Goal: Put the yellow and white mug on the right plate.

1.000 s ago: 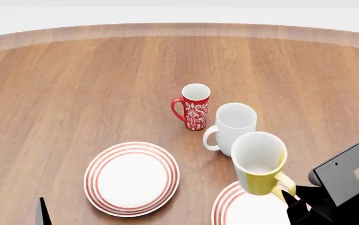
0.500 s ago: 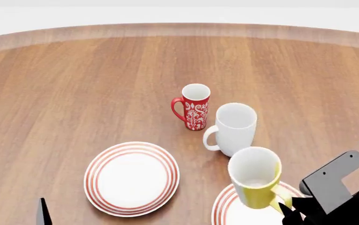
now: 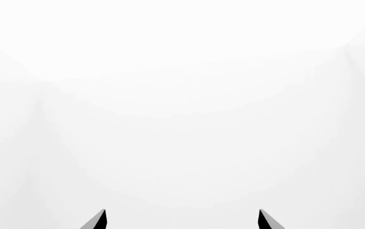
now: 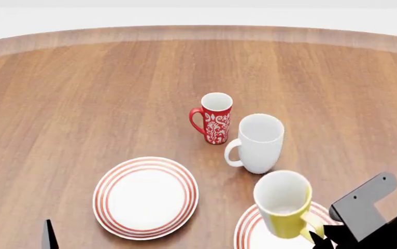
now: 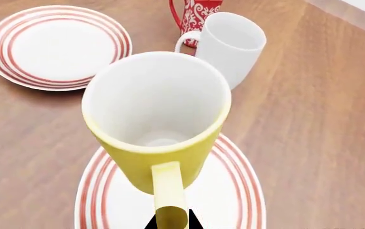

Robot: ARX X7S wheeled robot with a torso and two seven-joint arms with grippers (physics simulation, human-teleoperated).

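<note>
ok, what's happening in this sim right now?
The right pincer holds the short yellow mug with a white inside by its loop handle, upright over the right red-ringed white plate; whether it has touched down can't be told. A tall white mug, a slim red patterned mug and a second ringed plate sit on the wooden table. The left pincer is open, idle.

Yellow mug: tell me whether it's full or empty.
Empty. The right wrist view looks straight into the yellow mug, held by its handle in the right end effector, and shows bare white walls and bottom.
</note>
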